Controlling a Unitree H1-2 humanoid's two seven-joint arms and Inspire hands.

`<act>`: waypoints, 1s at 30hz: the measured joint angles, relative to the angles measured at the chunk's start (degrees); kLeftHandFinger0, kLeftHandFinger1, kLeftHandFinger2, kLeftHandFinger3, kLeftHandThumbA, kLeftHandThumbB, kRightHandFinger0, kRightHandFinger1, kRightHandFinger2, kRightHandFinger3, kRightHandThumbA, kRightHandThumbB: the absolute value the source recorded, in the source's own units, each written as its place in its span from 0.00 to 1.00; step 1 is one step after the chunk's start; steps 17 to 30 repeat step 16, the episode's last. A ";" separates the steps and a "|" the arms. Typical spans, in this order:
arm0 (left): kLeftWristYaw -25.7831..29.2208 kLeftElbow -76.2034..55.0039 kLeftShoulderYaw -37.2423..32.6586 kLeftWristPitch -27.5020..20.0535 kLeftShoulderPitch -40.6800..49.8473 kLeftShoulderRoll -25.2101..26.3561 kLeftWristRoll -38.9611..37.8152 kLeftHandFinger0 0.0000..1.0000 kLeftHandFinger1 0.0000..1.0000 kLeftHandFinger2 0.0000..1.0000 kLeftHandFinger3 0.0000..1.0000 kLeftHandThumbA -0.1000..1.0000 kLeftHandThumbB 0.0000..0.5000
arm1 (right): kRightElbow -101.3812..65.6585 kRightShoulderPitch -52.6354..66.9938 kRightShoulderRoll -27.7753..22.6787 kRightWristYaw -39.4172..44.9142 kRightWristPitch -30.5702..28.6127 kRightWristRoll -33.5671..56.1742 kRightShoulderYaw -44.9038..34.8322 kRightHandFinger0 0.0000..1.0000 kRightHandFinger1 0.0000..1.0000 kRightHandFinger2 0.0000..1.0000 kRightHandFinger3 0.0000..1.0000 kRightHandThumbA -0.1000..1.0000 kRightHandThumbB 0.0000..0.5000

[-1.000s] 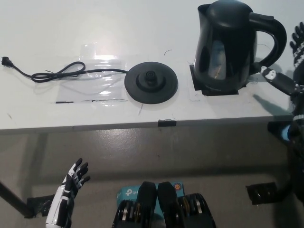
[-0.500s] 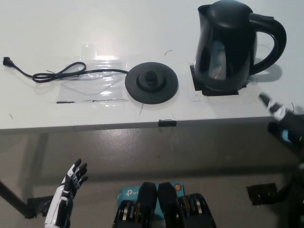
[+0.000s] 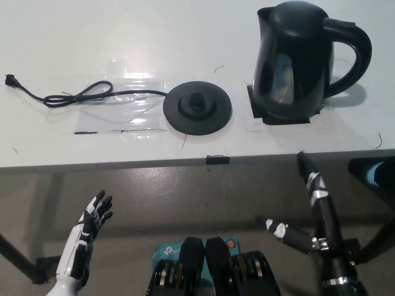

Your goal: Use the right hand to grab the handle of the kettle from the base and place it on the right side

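The black kettle (image 3: 295,61) stands upright on the white table (image 3: 123,37) at the right, on a black tape square, its handle (image 3: 352,52) turned to the right. The round black base (image 3: 197,106) lies bare at the table's middle, its cord (image 3: 74,95) trailing left. My black right hand (image 3: 311,213) hangs below the table's front edge at the lower right, fingers spread, open and holding nothing, well clear of the kettle. My white left hand (image 3: 86,231) rests open at the lower left, below the table.
A clear plastic sheet (image 3: 123,102) is taped down left of the base. A black tape mark (image 3: 217,160) sits on the table's front edge. Grey floor lies below the table, with a black object (image 3: 373,169) at the right edge.
My right hand has dropped from beside the kettle's handle, down past the table edge to the lower right. The kettle has stayed in place. The left hand has barely shifted.
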 measured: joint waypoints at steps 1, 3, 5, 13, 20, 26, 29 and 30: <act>-0.01 -0.01 0.00 -0.02 -0.30 0.00 -0.06 1.00 1.00 1.00 1.00 1.00 1.00 | 1.88 -0.23 -0.18 0.33 0.00 -0.03 0.27 1.00 1.00 1.00 1.00 1.00 0.75; -0.02 0.00 0.01 -0.02 -0.71 0.00 -0.18 1.00 1.00 1.00 1.00 1.00 1.00 | 3.56 -0.62 -0.40 0.74 0.00 -0.18 0.60 1.00 1.00 1.00 1.00 1.00 0.74; -0.03 0.08 0.01 -0.01 -1.22 0.02 -0.23 1.00 1.00 1.00 1.00 1.00 1.00 | 4.97 -1.24 -0.51 0.96 0.00 -0.31 0.74 1.00 1.00 1.00 1.00 1.00 0.73; -0.01 0.25 0.01 0.02 -2.73 0.31 -0.16 1.00 1.00 1.00 1.00 1.00 1.00 | 8.36 -3.09 -0.49 1.78 0.00 -0.45 0.85 1.00 1.00 1.00 1.00 1.00 0.73; -0.01 0.47 0.01 0.01 -2.90 0.51 -0.12 1.00 1.00 1.00 1.00 1.00 1.00 | 8.76 -3.13 -0.46 1.82 0.00 -0.44 0.84 1.00 1.00 1.00 1.00 1.00 0.75; -0.01 0.47 0.01 0.01 -2.90 0.51 -0.12 1.00 1.00 1.00 1.00 1.00 1.00 | 8.76 -3.13 -0.46 1.82 0.00 -0.44 0.84 1.00 1.00 1.00 1.00 1.00 0.75; -0.01 0.47 0.01 0.01 -2.90 0.51 -0.12 1.00 1.00 1.00 1.00 1.00 1.00 | 8.76 -3.13 -0.46 1.82 0.00 -0.44 0.84 1.00 1.00 1.00 1.00 1.00 0.75; -0.01 0.47 0.01 0.01 -2.90 0.51 -0.12 1.00 1.00 1.00 1.00 1.00 1.00 | 8.76 -3.13 -0.46 1.82 0.00 -0.44 0.84 1.00 1.00 1.00 1.00 1.00 0.75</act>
